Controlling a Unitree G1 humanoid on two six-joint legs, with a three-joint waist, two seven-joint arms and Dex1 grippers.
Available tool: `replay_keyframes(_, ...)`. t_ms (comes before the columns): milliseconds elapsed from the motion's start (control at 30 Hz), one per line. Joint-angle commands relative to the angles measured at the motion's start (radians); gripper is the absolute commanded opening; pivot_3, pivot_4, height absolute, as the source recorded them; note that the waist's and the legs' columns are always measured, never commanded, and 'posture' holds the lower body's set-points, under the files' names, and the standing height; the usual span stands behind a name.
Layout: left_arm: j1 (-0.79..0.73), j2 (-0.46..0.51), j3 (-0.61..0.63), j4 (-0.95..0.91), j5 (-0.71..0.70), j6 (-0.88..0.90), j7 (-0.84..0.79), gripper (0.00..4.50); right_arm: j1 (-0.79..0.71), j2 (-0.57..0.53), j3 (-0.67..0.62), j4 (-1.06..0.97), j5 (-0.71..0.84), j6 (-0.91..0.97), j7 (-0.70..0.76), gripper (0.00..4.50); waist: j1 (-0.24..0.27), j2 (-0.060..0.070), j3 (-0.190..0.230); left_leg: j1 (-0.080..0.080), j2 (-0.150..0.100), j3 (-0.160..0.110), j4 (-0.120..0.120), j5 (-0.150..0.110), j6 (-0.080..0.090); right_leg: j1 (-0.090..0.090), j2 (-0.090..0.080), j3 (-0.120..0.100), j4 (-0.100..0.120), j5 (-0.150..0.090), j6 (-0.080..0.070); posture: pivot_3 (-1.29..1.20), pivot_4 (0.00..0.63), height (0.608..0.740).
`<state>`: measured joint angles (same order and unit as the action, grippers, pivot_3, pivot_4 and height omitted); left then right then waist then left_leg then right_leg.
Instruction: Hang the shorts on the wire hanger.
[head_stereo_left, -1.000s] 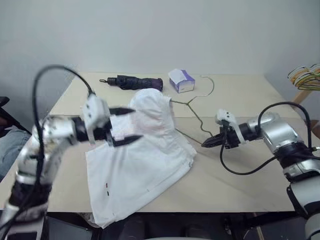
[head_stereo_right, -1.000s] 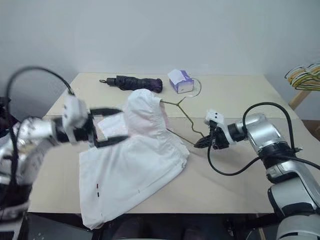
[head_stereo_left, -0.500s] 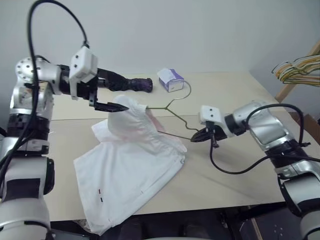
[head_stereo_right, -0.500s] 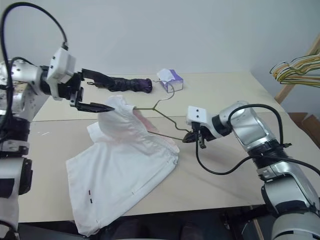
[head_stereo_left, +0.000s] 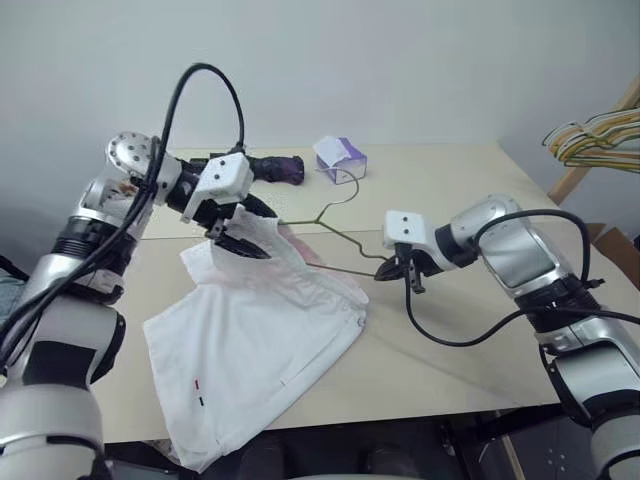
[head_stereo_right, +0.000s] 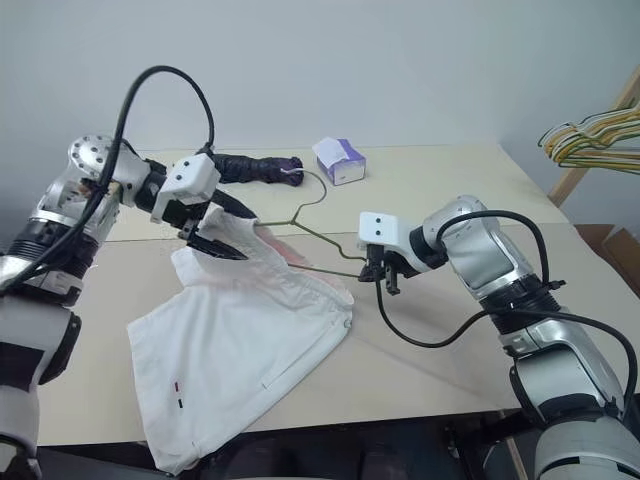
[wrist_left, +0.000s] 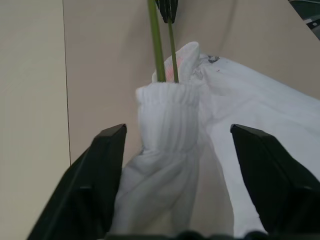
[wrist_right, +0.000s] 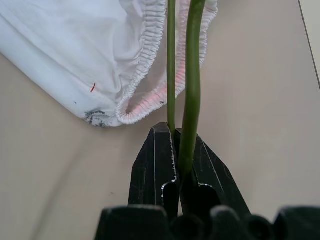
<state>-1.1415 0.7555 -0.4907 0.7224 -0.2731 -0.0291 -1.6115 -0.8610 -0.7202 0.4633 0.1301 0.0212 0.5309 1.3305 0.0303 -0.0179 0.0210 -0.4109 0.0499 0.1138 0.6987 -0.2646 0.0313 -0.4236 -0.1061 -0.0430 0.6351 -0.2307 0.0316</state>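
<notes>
Left wrist view is showing the left gripper (wrist_left: 176, 150) spread, straddling the shorts (wrist_left: 172, 130) waistband, while the right gripper (wrist_right: 176, 150) is pinching the wire hanger (wrist_right: 192, 75); closing off-centre risks dragging cloth off the wire

Head stereo pair: set high, facing forward and down over the table (head_stereo_left: 450, 330); both eyes cover the same tabletop, slightly offset sideways. Left wrist camera: close in, looking along its open fingers (wrist_left: 102, 170) at the raised waistband of the shorts (wrist_left: 172, 115). Right wrist camera: very close, looking along the wire hanger (wrist_right: 192, 75) toward the shorts. Both wrist views share the waistband and hanger wires, seen from opposite sides of the shorts.
</notes>
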Motion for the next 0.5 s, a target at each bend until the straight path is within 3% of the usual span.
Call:
replay_keyframes(33, -0.057, -0.021, 0.036, 0.039, 0.037, -0.019, -0.003, 2.26, -0.020, -0.003, -0.028, -0.042, -0.002, 0.005, 0.002, 0.00, -0.004, 0.000, 0.000, 0.000, 0.000, 0.000, 0.000, 0.000, 0.000, 0.000, 0.000, 0.000, 0.000, 0.000, 0.000, 0.05, 0.000, 0.740)
replay_keyframes(267, -0.081, -0.002, 0.014, 0.103, 0.109, -0.095, -0.003, 0.04, -0.017, 0.004, -0.031, -0.037, -0.016, -0.018, -0.019, 0.00, -0.021, 0.000, 0.000, -0.002, 0.000, 0.000, 0.001, 0.000, 0.000, -0.001, 0.000, 0.000, 0.000, 0.000, 0.000, 0.05, 0.000, 0.740)
replay_keyframes(467, -0.071, -0.022, 0.086, 0.131, 0.156, -0.147, 0.004, 0.04, 0.019, 0.031, -0.071, -0.031, -0.018, -0.181, -0.100, 0.00, -0.024, 0.000, 0.000, -0.001, 0.000, 0.000, 0.002, 0.000, 0.000, -0.002, 0.000, 0.001, 0.004, -0.001, 0.001, 0.06, 0.000, 0.740)
replay_keyframes(500, -0.069, -0.022, 0.093, 0.132, 0.159, -0.154, 0.001, 0.01, 0.026, 0.033, -0.074, -0.033, -0.019, -0.195, -0.109, 0.30, -0.024, 0.000, 0.000, -0.002, 0.000, 0.000, 0.002, 0.000, 0.000, -0.002, 0.000, 0.001, 0.005, -0.001, 0.001, 0.06, 0.000, 0.740)
